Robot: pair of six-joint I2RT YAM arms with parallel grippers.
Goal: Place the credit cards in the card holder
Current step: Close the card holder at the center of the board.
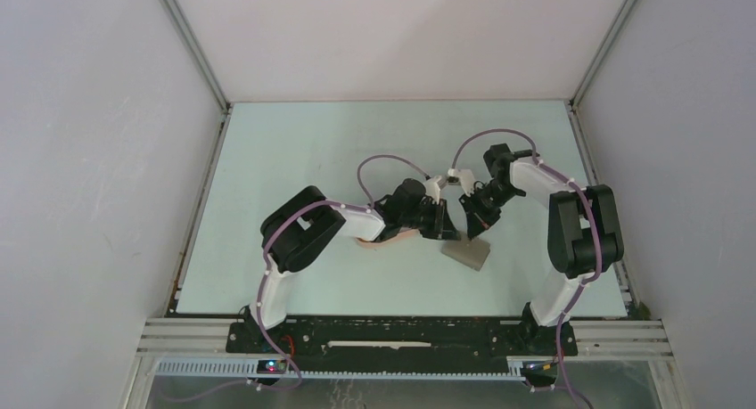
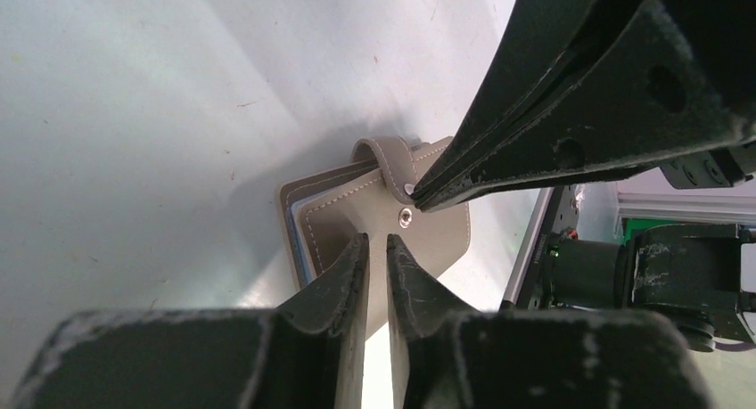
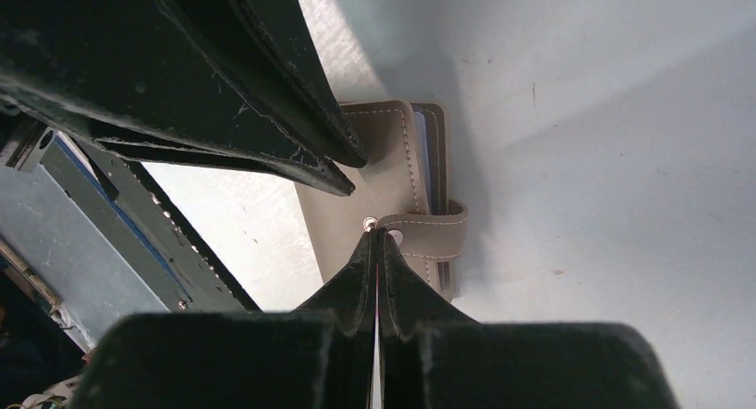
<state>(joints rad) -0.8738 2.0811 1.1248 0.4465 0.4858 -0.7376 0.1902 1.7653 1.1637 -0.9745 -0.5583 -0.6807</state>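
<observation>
Black fingertips [image 3: 357, 284] are being set against a folded card holder [image 3: 343, 231] from two sides.

At the tab [image 3: 432, 235], by its snap end, the tips of the right gripper [image 3: 376, 235] are being held pressed together, with nothing visible between them. Over the holder's far left corner the left gripper [image 2: 376, 240] is being held narrow, with a thin slit between its fingers and nothing in it. The grey card holder is being rested, folded, on the pale table [image 2: 134, 115], near a peach tray [image 1: 379, 241]. A blue-grey edge [image 2: 299, 240] is being shown between its covers; whether that is a card cannot be told.
</observation>
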